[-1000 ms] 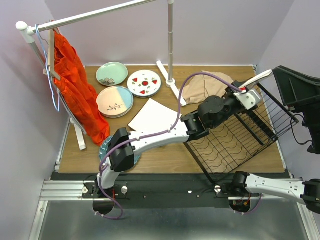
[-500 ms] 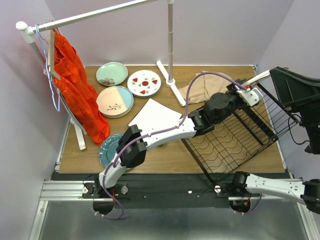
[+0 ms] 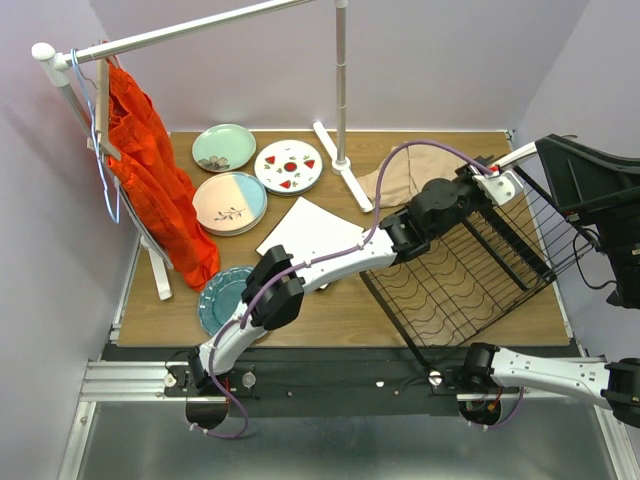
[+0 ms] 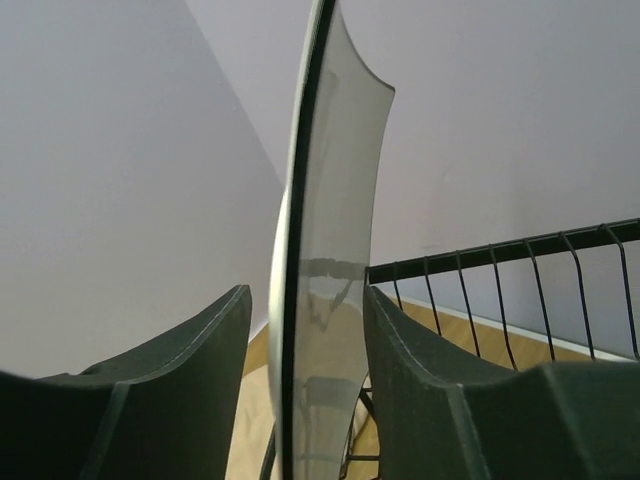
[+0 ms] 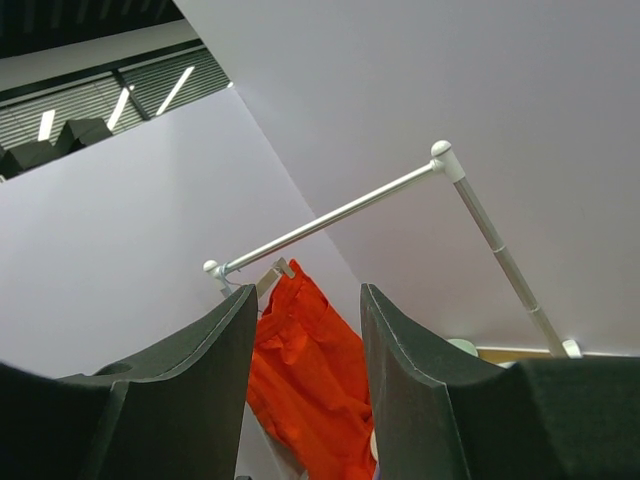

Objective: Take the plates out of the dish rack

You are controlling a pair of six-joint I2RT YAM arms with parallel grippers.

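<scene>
teal plate point(image 3: 222, 298) partly hidden, upright plate point(image 4: 335, 250) cropped

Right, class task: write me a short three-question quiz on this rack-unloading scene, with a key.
1. How many plates lie on the table, outside the rack?
2. True or false: the right gripper holds a plate.
3. What stands between the fingers of the left gripper? A) a cloth B) a plate on edge C) a hanger

Key
1. Four: green, spotted, pink-and-blue, teal.
2. False: it is open, with nothing in it.
3. B: the dark-rimmed plate.
</scene>
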